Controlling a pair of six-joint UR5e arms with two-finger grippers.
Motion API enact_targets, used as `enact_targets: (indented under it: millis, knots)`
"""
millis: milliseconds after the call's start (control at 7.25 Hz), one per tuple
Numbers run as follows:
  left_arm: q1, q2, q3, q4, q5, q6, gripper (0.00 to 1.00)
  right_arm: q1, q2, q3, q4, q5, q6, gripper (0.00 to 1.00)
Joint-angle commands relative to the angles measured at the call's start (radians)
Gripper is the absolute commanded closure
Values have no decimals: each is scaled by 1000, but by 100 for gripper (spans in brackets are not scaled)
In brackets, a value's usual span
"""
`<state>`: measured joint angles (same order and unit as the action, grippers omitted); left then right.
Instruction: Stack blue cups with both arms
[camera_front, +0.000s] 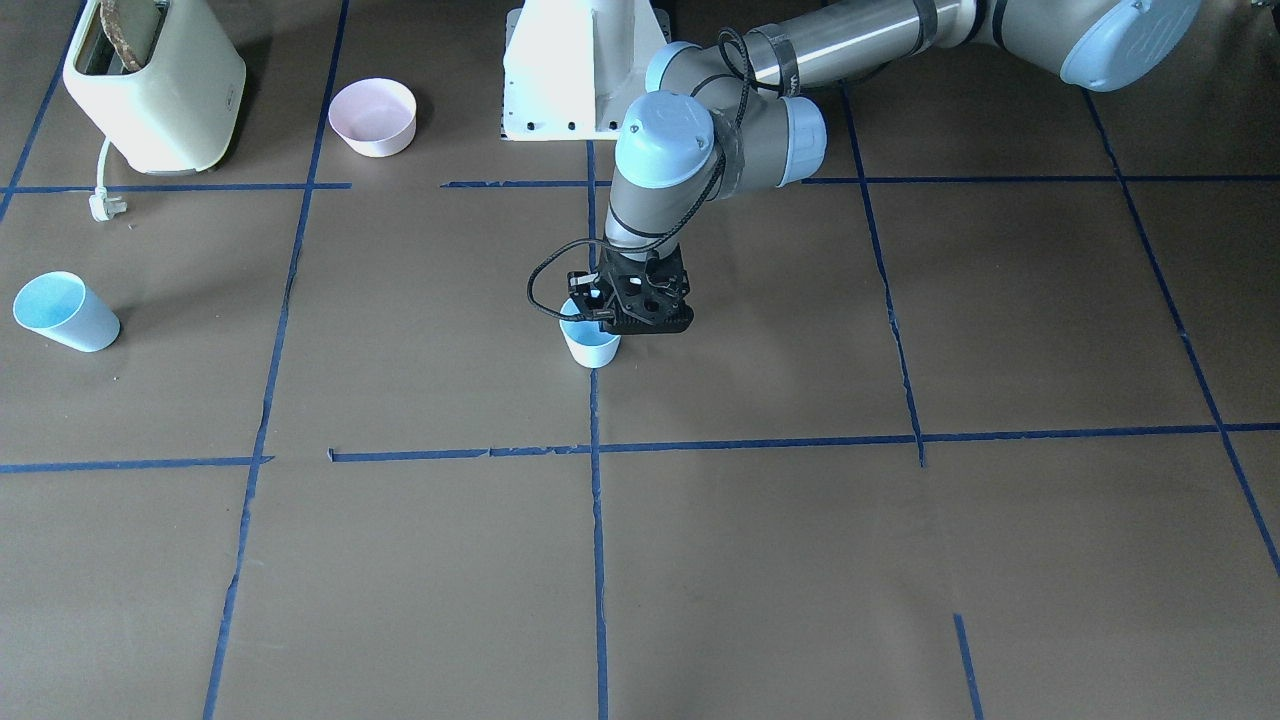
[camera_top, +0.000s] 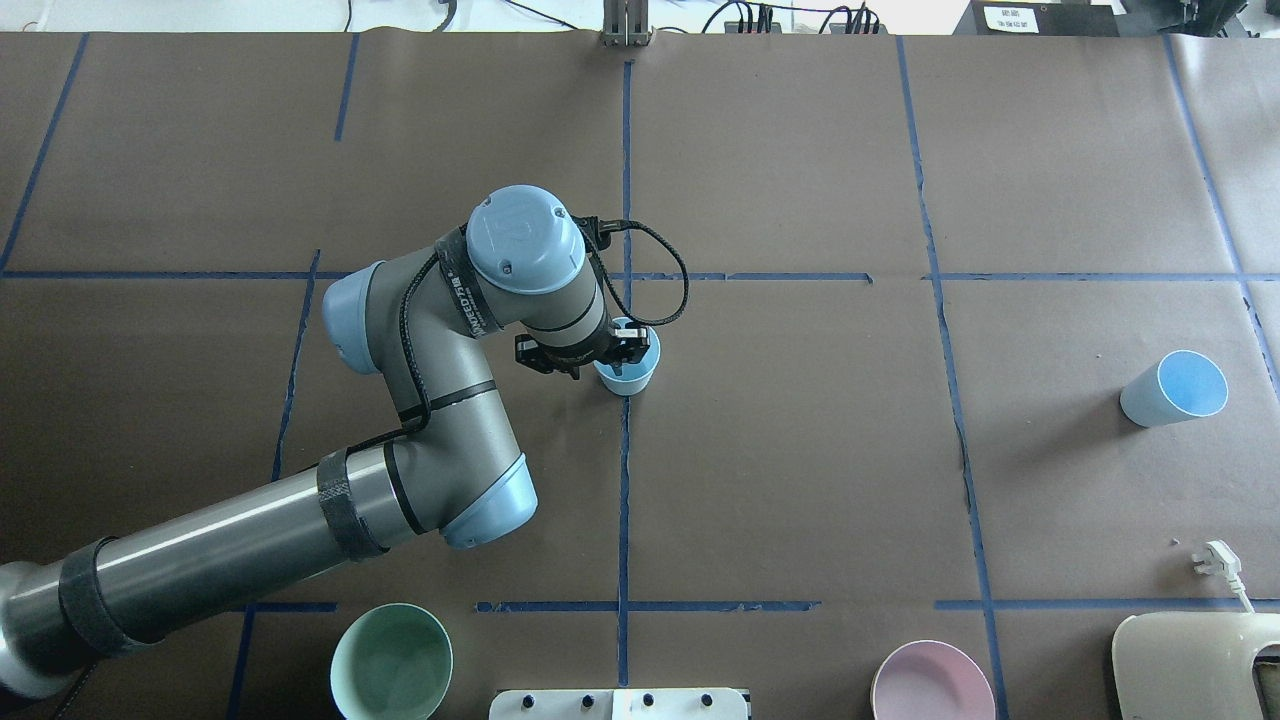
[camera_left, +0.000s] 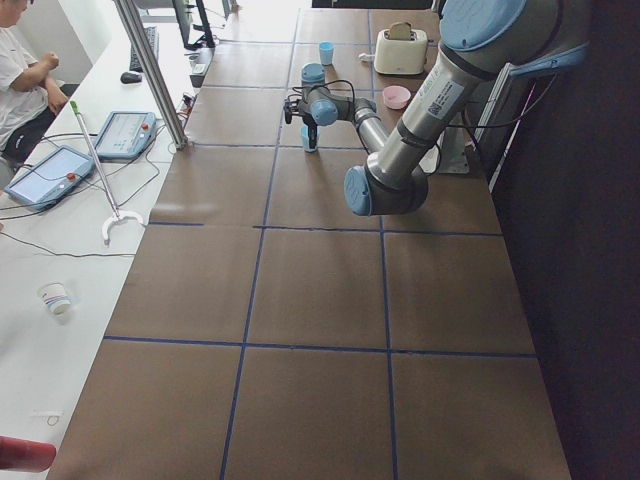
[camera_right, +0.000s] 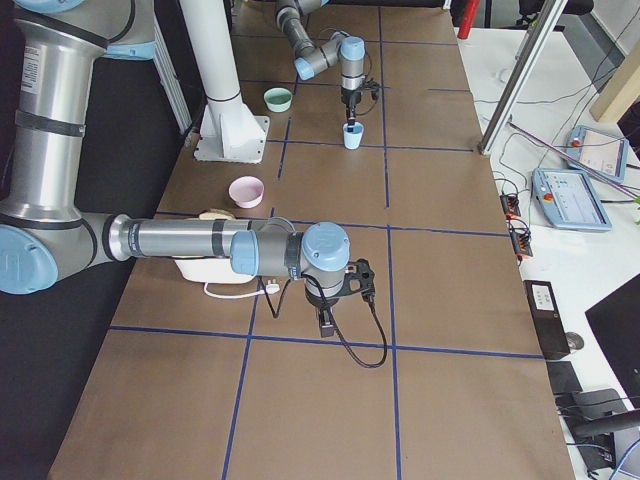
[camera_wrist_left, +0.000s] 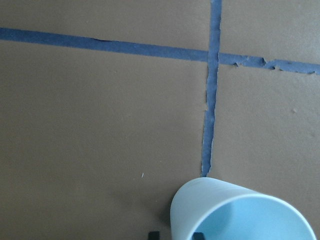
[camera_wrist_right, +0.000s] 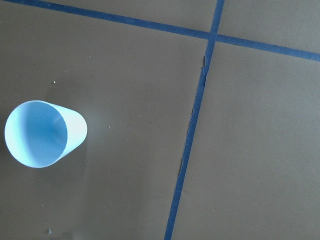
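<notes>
Left pincer (camera_top: 622, 348) at rim of central cup (camera_top: 630, 376) on tape line (camera_top: 624, 480); second cup (camera_top: 1172, 390) upright, far right.

Front cam: across table (camera_front: 800, 560), steep down, pedestal (camera_front: 585, 70) at top edge. Overhead cam: behind pedestal, looks fwd + down. Both share centre cup (camera_front: 592, 348) + side cup (camera_front: 65, 312). Side cams L/R: at table ends, look lengthwise, wide, far off. L wrist cam: v. close, down on centre cup rim. R wrist cam: further up, over side cup.
</notes>
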<state>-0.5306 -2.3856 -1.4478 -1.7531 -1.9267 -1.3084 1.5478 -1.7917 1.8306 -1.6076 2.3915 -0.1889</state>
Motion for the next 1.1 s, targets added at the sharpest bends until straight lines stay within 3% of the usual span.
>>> enact_targets:
  millis: [0,138,276,552,966]
  knots:
    - [-20,6,-63,67,-9,7,0,0,0,-1,0,1,0,0]
    - [-58,31,-174,212,-44,73,0,-3,0,-1,0,2,0,0]
    - [-104,124,-319,296,-79,189,0,-8,0,-1,0,2,0,0]
    - [-260,370,-550,354,-162,501,0,-21,20,-1,0,2,32,0]
    - [-647,688,-589,356,-364,1119,0,-67,80,7,2,2,165,0]
